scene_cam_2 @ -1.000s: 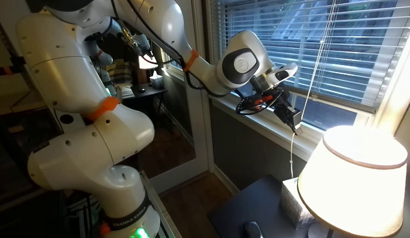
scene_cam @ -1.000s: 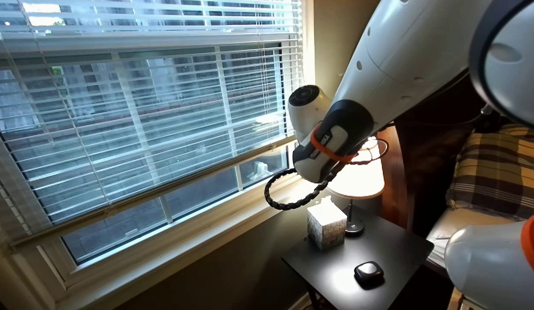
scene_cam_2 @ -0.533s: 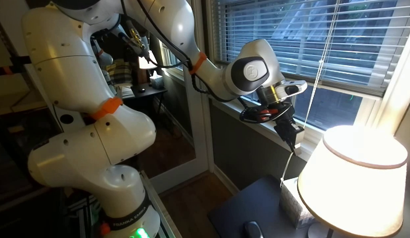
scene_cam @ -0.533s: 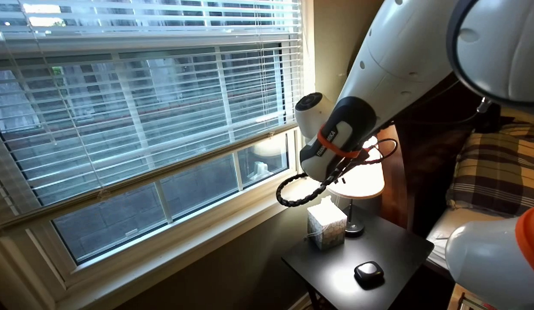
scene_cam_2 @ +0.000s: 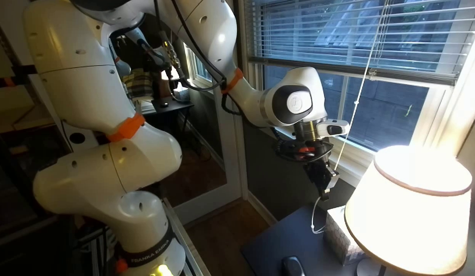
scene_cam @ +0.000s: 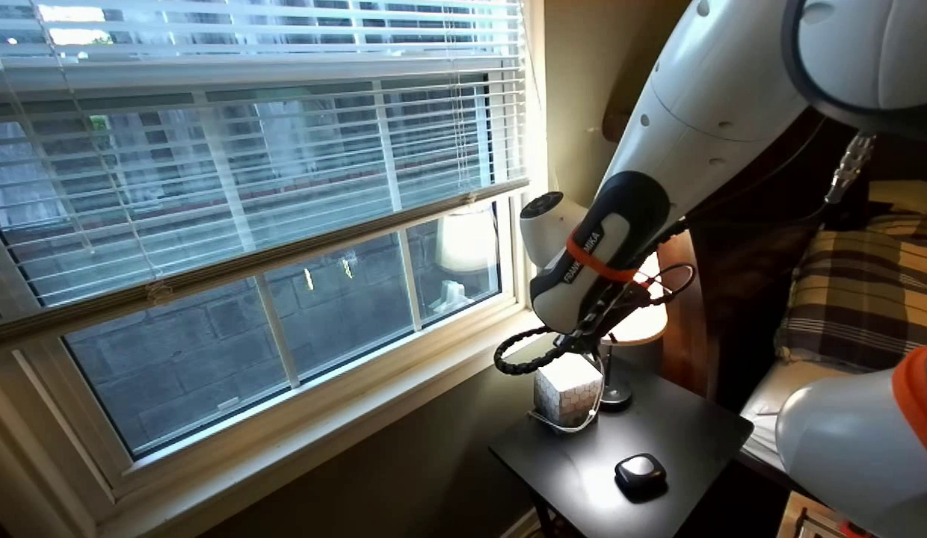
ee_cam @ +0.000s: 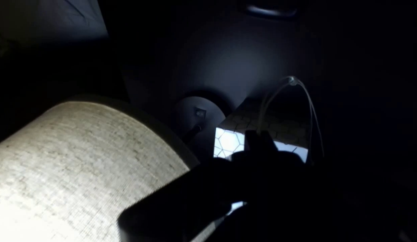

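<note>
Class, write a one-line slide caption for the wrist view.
A silhouetted tool grips a looped cord, with a hexagon-patterned box behind and a bright lampshade at picture left.

I'm pinching the thin white cord (scene_cam_2: 352,115) between the fingers (scene_cam_2: 324,194); above them it is running straight at a slant, passing in front of the white slatted blind (scene_cam_2: 356,36), while below them its slack part is curling in a loop with a small pale knot or bead (ee_cam: 292,80). The blind is hanging partly raised, its bottom rail (scene_cam_2: 318,66) sitting higher than the fingers.
</note>
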### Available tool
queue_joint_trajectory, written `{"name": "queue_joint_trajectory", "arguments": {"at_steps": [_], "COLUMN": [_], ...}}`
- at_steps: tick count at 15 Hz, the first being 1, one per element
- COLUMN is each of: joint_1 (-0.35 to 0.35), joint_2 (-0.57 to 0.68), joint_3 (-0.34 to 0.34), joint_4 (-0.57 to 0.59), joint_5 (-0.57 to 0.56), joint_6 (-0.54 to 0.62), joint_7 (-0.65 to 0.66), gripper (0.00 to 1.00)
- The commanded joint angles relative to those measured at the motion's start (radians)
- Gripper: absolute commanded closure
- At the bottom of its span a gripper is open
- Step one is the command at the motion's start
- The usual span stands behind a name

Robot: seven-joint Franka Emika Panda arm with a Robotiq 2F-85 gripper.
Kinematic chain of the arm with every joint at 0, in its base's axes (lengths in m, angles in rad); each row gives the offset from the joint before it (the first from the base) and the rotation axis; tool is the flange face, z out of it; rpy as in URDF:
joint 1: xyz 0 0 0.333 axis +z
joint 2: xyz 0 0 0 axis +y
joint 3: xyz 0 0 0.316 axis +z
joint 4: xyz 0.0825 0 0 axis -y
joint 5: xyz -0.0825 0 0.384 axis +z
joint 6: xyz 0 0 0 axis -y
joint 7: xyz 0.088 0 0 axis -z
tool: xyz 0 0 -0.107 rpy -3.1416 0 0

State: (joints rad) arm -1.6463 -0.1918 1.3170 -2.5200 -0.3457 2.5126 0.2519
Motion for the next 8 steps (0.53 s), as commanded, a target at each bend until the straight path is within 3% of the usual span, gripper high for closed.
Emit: {"name": "queue_joint_trajectory", "arguments": {"at_steps": [1,6,8], "joint_1": [-0.078,-0.146,-0.160], "joint_2": [0.098,0.135,0.146], "joint_3": [0.066,0.119,0.132], "joint_4": [-0.040,-0.041,-0.029], "joint_5": [-0.044,-0.078,-0.074], "joint_6": [-0.096,-0.192,-0.207], "joint_7": [-0.015,-0.003,-0.005], "gripper": [1.00,1.00,0.72]}}
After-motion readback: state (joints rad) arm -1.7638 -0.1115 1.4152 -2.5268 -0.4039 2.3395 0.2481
